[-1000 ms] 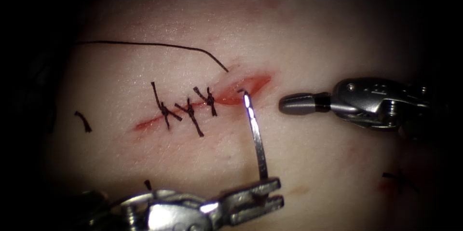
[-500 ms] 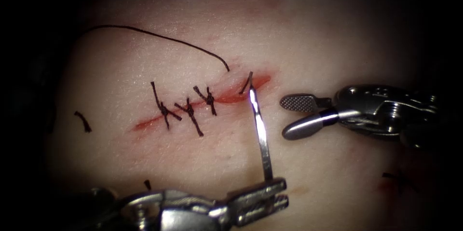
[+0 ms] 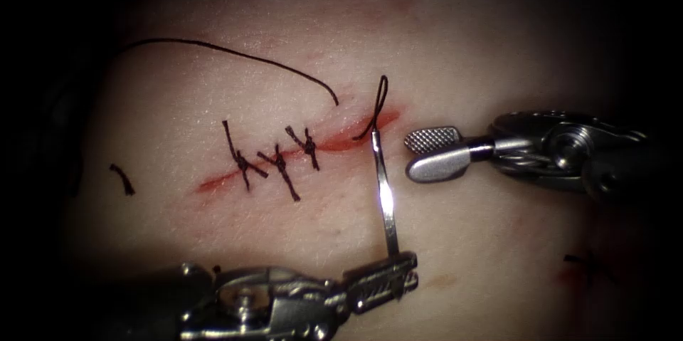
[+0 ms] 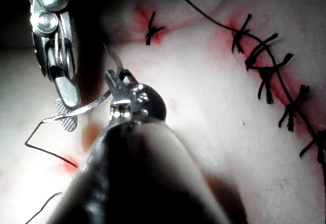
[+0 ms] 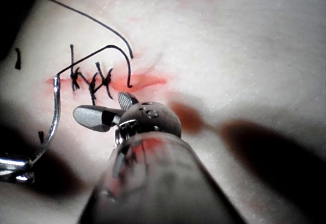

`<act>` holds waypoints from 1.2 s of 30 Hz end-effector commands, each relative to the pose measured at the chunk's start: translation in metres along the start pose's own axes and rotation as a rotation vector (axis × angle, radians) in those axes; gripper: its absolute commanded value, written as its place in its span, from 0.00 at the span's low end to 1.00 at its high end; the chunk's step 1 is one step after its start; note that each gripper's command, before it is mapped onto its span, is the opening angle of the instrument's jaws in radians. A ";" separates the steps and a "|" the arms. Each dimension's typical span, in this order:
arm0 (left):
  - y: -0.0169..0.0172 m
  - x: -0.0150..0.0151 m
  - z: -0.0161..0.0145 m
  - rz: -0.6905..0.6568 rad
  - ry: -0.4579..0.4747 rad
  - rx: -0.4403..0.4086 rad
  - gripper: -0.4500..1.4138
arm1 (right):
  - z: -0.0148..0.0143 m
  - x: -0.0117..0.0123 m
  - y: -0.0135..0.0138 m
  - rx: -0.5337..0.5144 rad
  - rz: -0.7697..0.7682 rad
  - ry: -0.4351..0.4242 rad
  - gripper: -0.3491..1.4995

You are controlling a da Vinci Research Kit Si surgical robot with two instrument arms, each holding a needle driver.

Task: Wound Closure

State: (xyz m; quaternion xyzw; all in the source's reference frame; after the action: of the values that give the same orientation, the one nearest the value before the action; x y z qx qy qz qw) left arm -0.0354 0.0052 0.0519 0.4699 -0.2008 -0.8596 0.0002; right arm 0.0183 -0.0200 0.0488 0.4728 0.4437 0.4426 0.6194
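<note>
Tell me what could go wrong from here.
1. The left hand grips the needle near one end. The rest stands free over the tissue, so it might swivel in the jaws.
2. The thread loops out of the cut at the needle's other end and could snag.
3. The right hand, open and empty, sits close to the needle and might bump it.

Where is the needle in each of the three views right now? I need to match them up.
Endoscope view: the needle rises from the left pincer to the cut's right end, free of the tissue.
Left wrist view: needle runs from that pincer toward the right pincer.
Right wrist view: needle curves beside the right pincer.
Shared landmark: the three knotted stitches.
</note>
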 end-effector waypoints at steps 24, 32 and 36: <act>0.0007 -0.0014 0.0017 0.088 -0.095 0.012 0.00 | 0.0025 -0.0008 -0.0018 0.077 0.036 -0.029 0.83; 0.0007 -0.0012 0.0018 0.099 -0.091 0.011 0.00 | 0.0040 -0.0003 -0.0019 0.086 0.047 -0.026 0.83; 0.0007 -0.0012 0.0018 0.100 -0.088 0.011 0.00 | 0.0046 -0.0001 -0.0020 0.100 0.053 -0.031 0.77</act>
State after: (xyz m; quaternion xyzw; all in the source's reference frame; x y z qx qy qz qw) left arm -0.0359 0.0052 0.0534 0.4203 -0.2281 -0.8777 0.0315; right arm 0.0224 -0.0209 0.0473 0.5234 0.4420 0.4294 0.5884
